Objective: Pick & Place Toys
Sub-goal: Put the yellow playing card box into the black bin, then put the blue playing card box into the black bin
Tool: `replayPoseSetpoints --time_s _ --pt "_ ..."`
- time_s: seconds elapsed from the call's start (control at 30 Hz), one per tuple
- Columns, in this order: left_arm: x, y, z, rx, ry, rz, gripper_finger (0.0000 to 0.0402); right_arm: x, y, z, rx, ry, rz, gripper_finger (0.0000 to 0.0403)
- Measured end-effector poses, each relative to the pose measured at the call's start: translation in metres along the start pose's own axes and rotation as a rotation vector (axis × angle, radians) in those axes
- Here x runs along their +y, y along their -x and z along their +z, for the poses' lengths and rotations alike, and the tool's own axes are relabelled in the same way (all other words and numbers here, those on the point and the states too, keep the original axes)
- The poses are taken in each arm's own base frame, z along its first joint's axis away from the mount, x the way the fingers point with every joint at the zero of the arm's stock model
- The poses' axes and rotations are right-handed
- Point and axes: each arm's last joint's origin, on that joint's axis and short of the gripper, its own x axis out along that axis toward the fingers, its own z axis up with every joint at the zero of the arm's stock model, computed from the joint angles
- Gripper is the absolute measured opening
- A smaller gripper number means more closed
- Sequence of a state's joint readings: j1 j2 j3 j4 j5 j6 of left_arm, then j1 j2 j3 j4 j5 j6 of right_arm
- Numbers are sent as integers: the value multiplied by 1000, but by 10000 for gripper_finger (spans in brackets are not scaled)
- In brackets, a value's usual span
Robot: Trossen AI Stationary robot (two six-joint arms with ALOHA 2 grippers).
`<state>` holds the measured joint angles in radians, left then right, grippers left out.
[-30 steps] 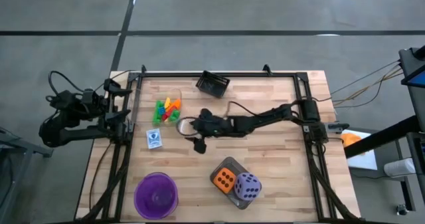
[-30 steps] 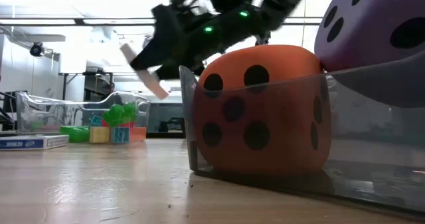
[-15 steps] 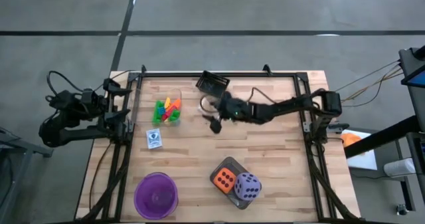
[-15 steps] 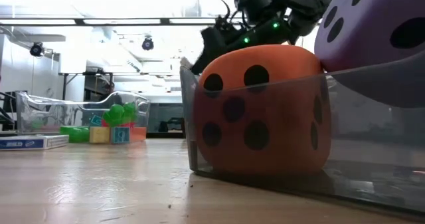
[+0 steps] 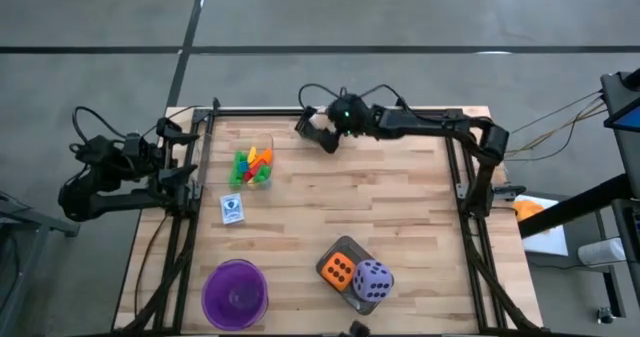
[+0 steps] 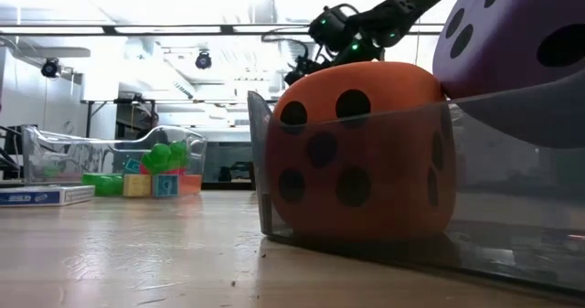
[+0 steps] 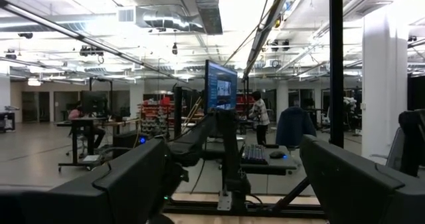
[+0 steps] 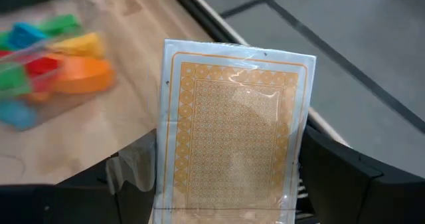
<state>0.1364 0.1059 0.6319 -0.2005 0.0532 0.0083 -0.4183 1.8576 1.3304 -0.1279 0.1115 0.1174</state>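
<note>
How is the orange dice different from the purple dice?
The orange dice is orange and sits lower in the clear container. The purple dice is purple and sits higher, leaning over the container's edge next to the orange dice. Both are foam dice with dark dots, and they touch each other.

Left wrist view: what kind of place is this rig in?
Likely an open-plan lab or workshop: exposed ceiling ducts, a monitor on a stand, people at desks, concrete floor.
</note>
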Motion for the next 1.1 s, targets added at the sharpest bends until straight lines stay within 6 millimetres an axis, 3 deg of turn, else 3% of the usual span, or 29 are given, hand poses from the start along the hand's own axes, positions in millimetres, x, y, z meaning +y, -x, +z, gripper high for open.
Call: replayPoseSetpoints --time_s 0.3,0.67,0.87,1.03,1.1 --pt "0 0 0 2 -10 0 349 -16 -35 27 145 32 -48 295" --pt "0 0 -1 8 -17 0 349 -19 -87 36 425 17 -124 295" --pt "0 0 -1 11 -17 0 349 -18 -91 47 501 28 -137 296" --pt "0 0 -1 11 -17 0 349 -17 -90 54 484 28 -137 379" --pt "0 0 -1 11 -17 0 349 -17 -87 55 486 26 -139 377"
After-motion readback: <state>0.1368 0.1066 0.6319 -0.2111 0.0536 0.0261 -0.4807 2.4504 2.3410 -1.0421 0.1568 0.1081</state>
